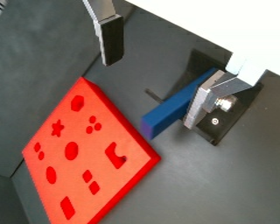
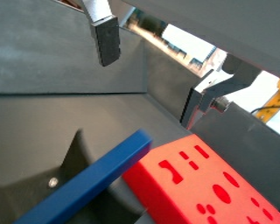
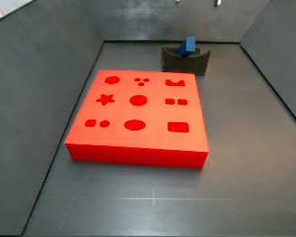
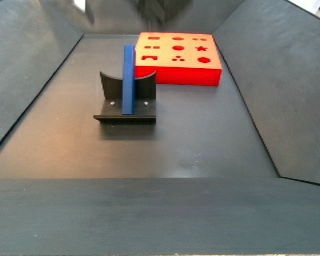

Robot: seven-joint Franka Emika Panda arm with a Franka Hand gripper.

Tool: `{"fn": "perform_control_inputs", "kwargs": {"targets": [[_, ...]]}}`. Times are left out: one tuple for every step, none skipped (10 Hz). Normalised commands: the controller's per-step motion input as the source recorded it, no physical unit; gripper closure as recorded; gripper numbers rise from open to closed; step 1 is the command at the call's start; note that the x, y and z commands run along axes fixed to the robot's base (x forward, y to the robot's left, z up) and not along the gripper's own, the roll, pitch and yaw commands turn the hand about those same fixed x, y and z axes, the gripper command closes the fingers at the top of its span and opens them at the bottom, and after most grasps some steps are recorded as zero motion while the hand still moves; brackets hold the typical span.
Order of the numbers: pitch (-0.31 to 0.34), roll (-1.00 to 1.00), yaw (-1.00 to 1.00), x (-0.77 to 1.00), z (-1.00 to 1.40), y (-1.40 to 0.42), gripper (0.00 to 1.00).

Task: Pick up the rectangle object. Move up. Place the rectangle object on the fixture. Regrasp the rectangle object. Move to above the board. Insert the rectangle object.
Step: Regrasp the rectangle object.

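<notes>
A: Even, soft light overall. The board (image 3: pixel 138 116) is vivid, nearly oversaturated in a side view, and the floor (image 3: pixel 151 199) carries a pale sheen toward six o'clock.

B: Both wrist views blow out white around one to three o'clock. The gripper (image 1: pixel 166 66) fingers (image 1: pixel 109 37) look fairly sharp there.

A: The rectangle object (image 4: pixel 127 78) is crisp; the fixture (image 4: pixel 125 100) casts only a faint shadow.

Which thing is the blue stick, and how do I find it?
Start at the big red-orange board with shaped holes. Beside it stands the small dark fixture, and the blue bar leans upright in it. It is the only blue thing; the pincer hangs above, empty.
</notes>
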Motion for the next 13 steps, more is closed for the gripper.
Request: {"fn": "perform_control_inputs", "kwargs": {"targets": [[0.043, 1.0, -0.02, -0.06, 0.62, -1.0, 0.0], [0.041, 1.0, -0.02, -0.06, 0.52, -0.95, 0.0], [0.033, 1.0, -0.02, -0.05, 0.18, -0.63, 0.0], [0.031, 1.0, -0.02, -0.04, 0.11, -0.5, 0.0], [0.025, 1.0, -0.02, -0.03, 0.05, -0.22, 0.0], [0.022, 1.0, -0.01, -0.04, 0.05, -0.09, 0.0], [0.016, 1.0, -0.01, -0.03, 0.03, -0.03, 0.0], [0.011, 1.0, -0.01, -0.02, 0.01, -0.04, 0.0], [0.009, 1.0, -0.01, -0.01, 0.02, -0.03, 0.0], [0.007, 1.0, -0.01, -0.01, 0.01, -0.02, 0.0], [0.009, 1.0, -0.01, -0.01, 0.01, -0.02, 0.0], [0.016, 1.0, -0.01, -0.01, 0.01, -0.02, 0.0], [0.022, 1.0, 0.0, 0.0, 0.01, -0.02, 0.0]]}}
